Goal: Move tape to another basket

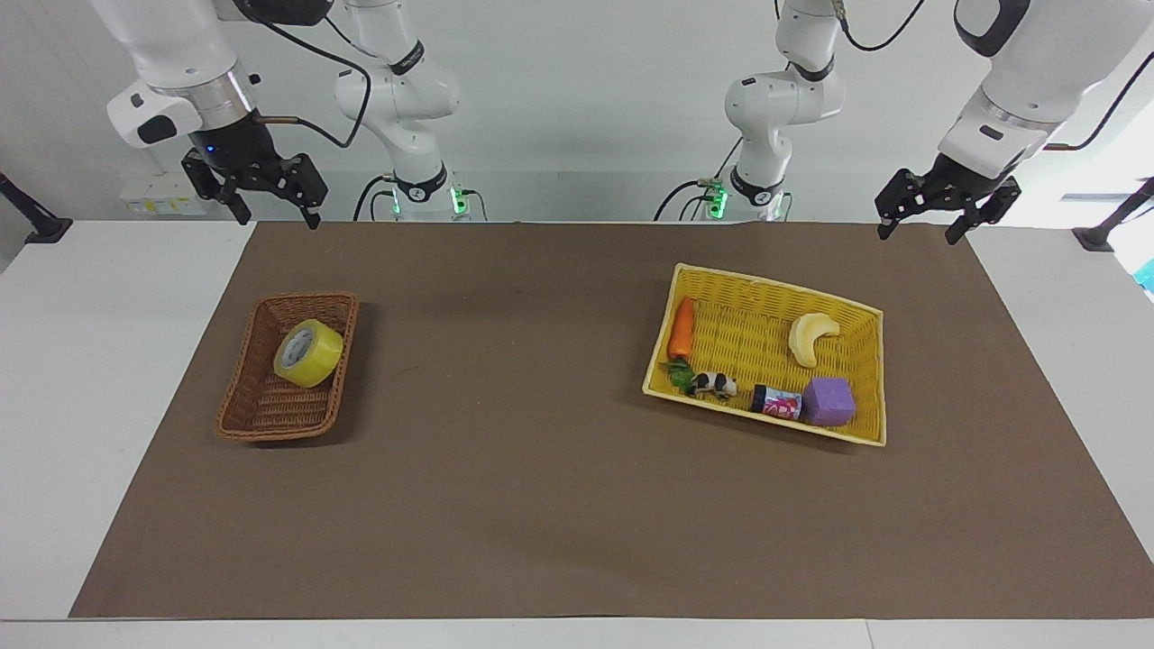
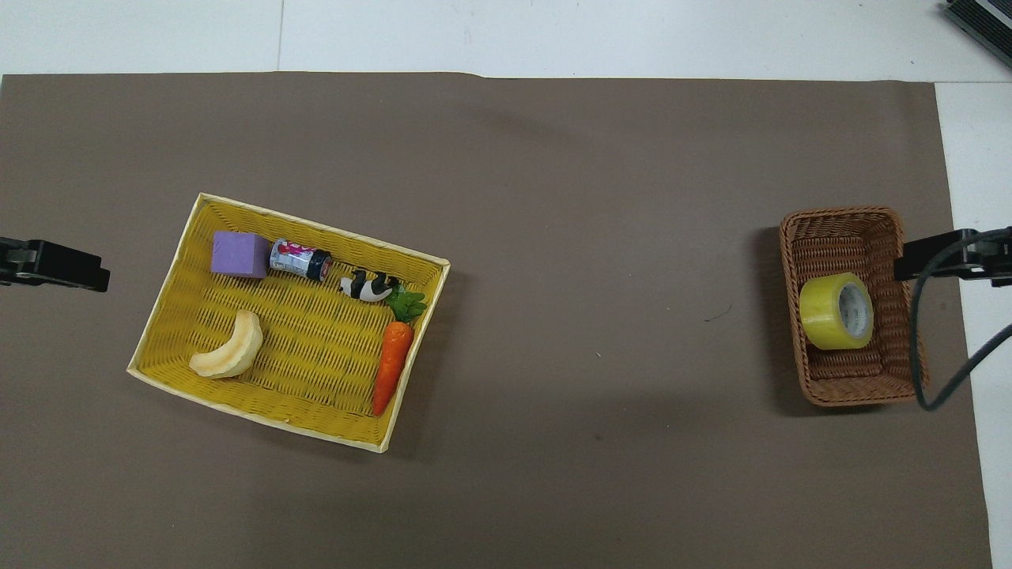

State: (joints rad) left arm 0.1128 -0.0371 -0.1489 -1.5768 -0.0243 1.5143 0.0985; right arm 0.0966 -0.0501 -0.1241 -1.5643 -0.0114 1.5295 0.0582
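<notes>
The yellow tape (image 1: pixel 308 353) lies on its side in the small brown wicker basket (image 1: pixel 261 416) at the right arm's end of the mat. It also shows in the overhead view (image 2: pixel 836 310), in the basket (image 2: pixel 840 229). My right gripper (image 1: pixel 278 216) hangs high and open, apart from the tape. In the overhead view its tip (image 2: pixel 905 265) covers the wicker basket's rim. My left gripper (image 1: pixel 917 233) waits open and empty, raised at the left arm's end of the mat; it also shows in the overhead view (image 2: pixel 99 278).
A larger yellow woven basket (image 1: pixel 766 287) sits toward the left arm's end and holds a carrot (image 1: pixel 682 328), a banana toy (image 1: pixel 809 337), a purple cube (image 1: pixel 829 401), a small can (image 1: pixel 777 402) and a cow figure (image 1: pixel 714 385). The brown mat (image 1: pixel 541 433) covers the table.
</notes>
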